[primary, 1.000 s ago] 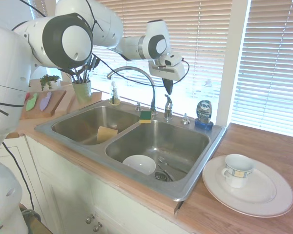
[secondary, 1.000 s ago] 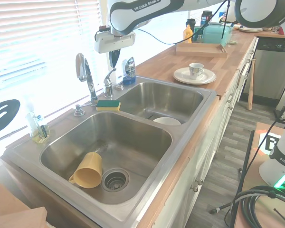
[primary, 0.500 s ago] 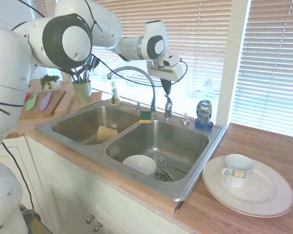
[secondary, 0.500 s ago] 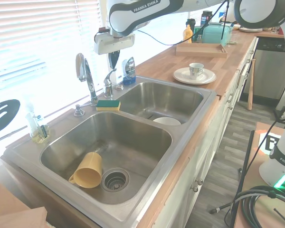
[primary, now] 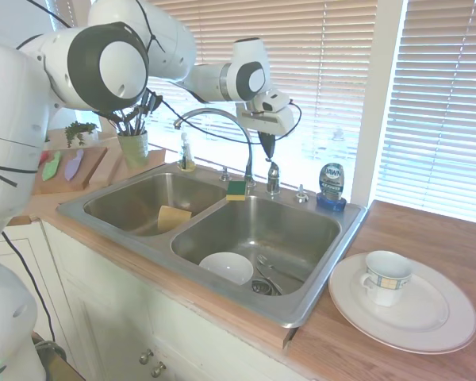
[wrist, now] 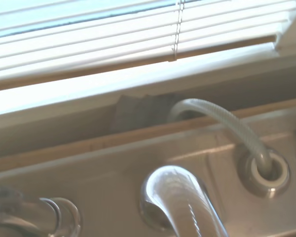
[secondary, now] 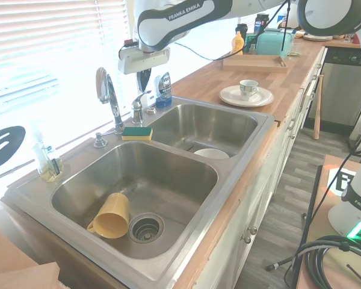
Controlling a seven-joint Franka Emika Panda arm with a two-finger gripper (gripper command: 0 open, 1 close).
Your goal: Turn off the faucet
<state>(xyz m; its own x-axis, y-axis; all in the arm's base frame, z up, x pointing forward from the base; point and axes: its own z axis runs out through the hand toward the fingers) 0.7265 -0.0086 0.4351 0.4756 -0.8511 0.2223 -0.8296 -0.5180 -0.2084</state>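
Observation:
The chrome faucet's arched gooseneck spout (primary: pixel 214 117) rises at the back of the steel double sink (primary: pixel 123 230); the second exterior view shows the same spout (secondary: pixel 106 90). Its small lever handle (primary: pixel 273 176) stands just right of the spout base and looks tipped low in the second exterior view (secondary: pixel 138 105). My gripper (primary: pixel 265 148) points straight down, its dark fingertips together, right above and behind the lever (secondary: pixel 144 79). In the wrist view the lever's rounded chrome top (wrist: pixel 180 202) fills the foreground, with window blinds behind. No water stream shows.
A blue dish-soap bottle (primary: pixel 331 184) stands right of the lever. A green-yellow sponge (primary: pixel 237 189) lies on the sink divider. A white bowl (primary: pixel 226 267) and a yellow cup (secondary: pixel 111 215) sit in the basins. A plate with a mug (primary: pixel 402 305) rests on the counter.
My gripper has shifted toward the spout and the window, staying just above the lever. The lever handle has gone from pointing upward to lying lower.

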